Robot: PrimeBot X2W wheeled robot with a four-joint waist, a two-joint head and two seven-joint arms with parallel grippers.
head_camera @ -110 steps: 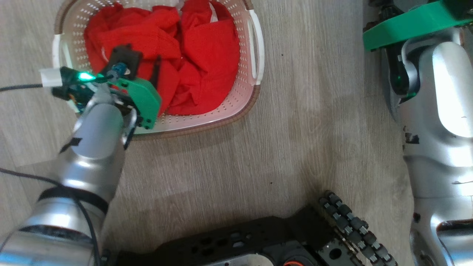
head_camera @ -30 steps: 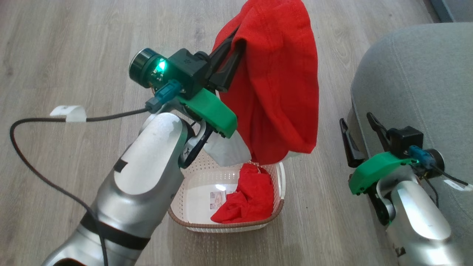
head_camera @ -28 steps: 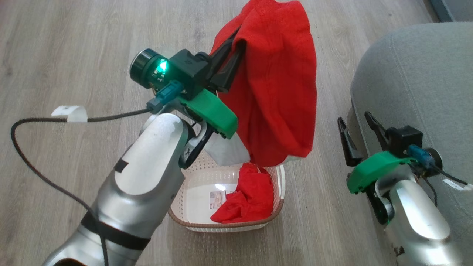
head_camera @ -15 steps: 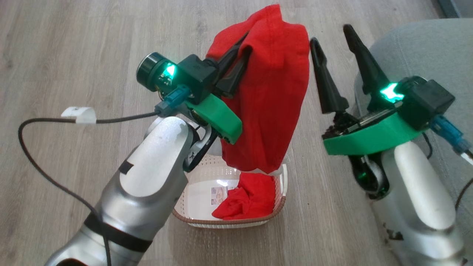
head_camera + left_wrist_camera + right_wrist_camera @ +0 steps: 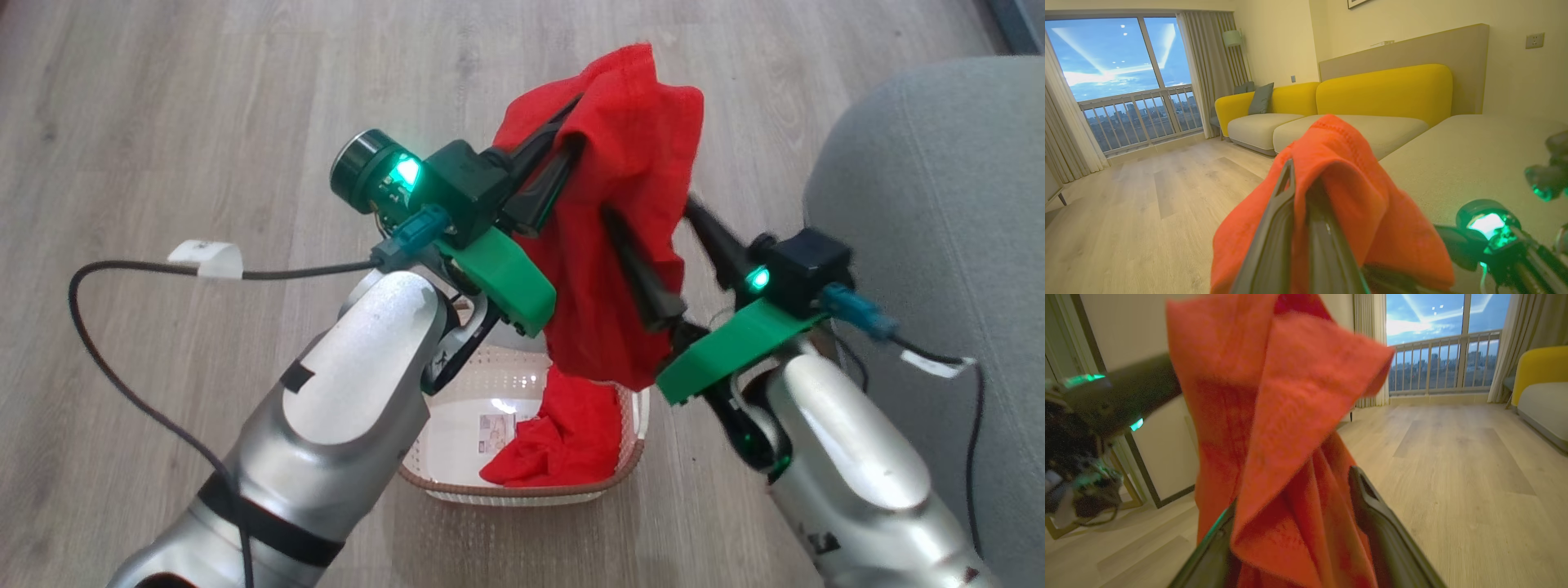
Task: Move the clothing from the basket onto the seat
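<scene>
My left gripper is shut on a bright red garment of the clothing and holds it high above the basket. The cloth drapes over its fingers in the left wrist view. My right gripper is open, its two fingers either side of the hanging cloth; one finger shows beside the fabric. A second red garment lies in the cream basket, beside the label. The grey-green seat is at the right.
Pale wood floor surrounds the basket. A dark cable with a white tag trails from my left wrist. The left wrist view shows the broad seat cushion, yellow sofa backs and a window.
My right gripper has tilted left and closed in, so its open fingers now straddle the hanging garment. My left gripper has shut on the garment and lifted it high above the basket.
</scene>
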